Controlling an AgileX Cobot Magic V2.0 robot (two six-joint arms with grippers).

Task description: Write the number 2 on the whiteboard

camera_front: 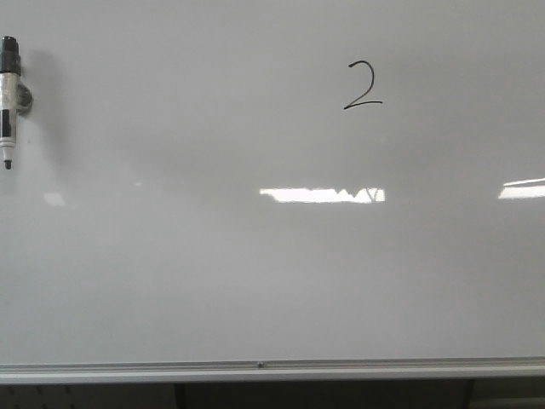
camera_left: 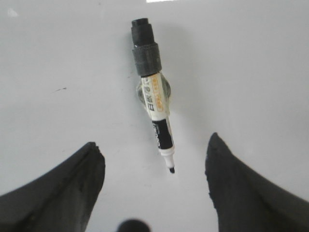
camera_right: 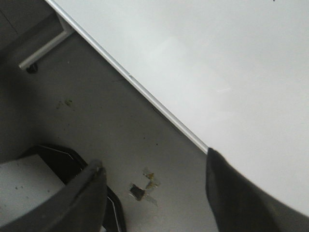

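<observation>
Filling the front view, the whiteboard point(camera_front: 255, 273) carries the number 2 point(camera_front: 363, 85) toward its upper right. A marker point(camera_front: 8, 102) clings at its left edge, uncapped tip down. Both arms' fingers point(camera_left: 63, 193) point(camera_right: 72, 203) spread wide, holding and touching nothing.

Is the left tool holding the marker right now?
No, in the left wrist view the left tool is open and empty, and the marker sits apart from it, stuck on the whiteboard.
</observation>
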